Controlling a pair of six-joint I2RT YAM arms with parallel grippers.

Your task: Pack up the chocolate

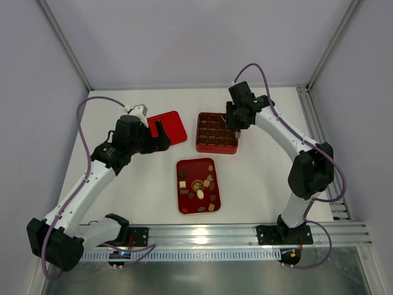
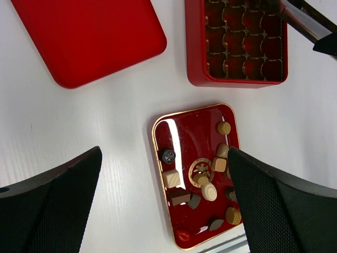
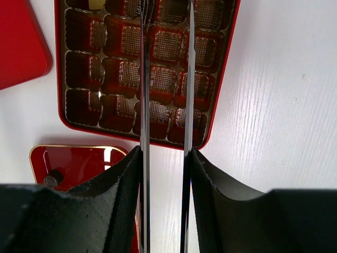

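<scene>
Several small chocolates [image 2: 202, 179], dark brown, tan and cream, lie loose in a gold-rimmed red tray [image 2: 189, 137] at the table's middle [image 1: 198, 184]. My left gripper [image 2: 164, 152] hangs open left of and behind this tray, empty [image 1: 155, 132]. Behind the tray stands the square red box [image 1: 217, 146] with brown grid compartments [image 3: 163, 79]; those in view look empty, apart from a pale tan bit [image 3: 100, 4] at the top edge. My right gripper [image 3: 166, 153] holds metal tongs [image 3: 145, 79], whose two blades reach over the box [image 2: 305, 21]. Their tips are cut off.
A flat red lid [image 1: 172, 126] lies left of the box [image 2: 89, 37]. An aluminium rail [image 1: 245, 236] runs along the near edge, another [image 1: 316, 141] along the right. White walls close in the table.
</scene>
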